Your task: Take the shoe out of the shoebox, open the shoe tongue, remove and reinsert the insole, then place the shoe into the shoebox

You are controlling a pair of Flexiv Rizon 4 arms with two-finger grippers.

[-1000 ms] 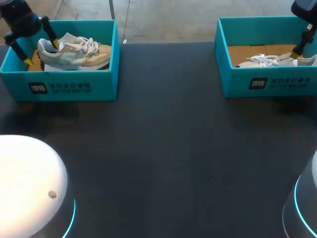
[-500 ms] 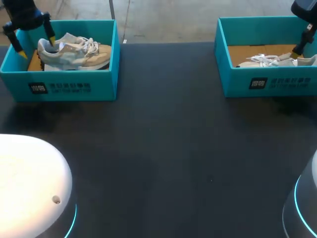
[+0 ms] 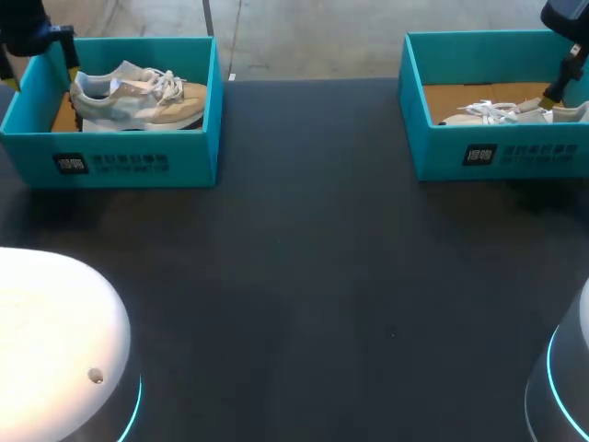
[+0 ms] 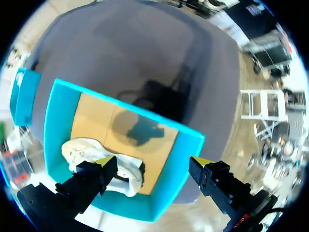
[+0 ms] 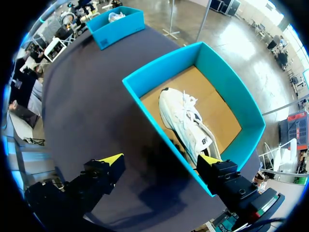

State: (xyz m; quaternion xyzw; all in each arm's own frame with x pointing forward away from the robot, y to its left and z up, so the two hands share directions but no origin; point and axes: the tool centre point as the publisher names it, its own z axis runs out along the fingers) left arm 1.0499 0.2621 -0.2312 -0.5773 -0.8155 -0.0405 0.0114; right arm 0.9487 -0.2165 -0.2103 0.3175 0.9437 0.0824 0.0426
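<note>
I see beige-grey, white-laced shoe (image 3: pixel 138 97) in teal shoebox (image 3: pixel 120 161), upper left; L gripper (image 4: pixel 153 160) & R gripper (image 5: pixel 160 158) both spread, empty.

Head camera overlooks both shoeboxes (image 3: pixel 138 161); wrist cameras each overlook one.

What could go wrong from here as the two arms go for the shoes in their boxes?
1. The left gripper hangs open across the wall of the left shoebox, one finger over the left shoe, one outside; a straight descent might strike the rim.
2. The right gripper, open, has a finger over the near wall of the right shoebox and could shove the box.
3. Loose laces on the right shoe may snag a finger.
</note>
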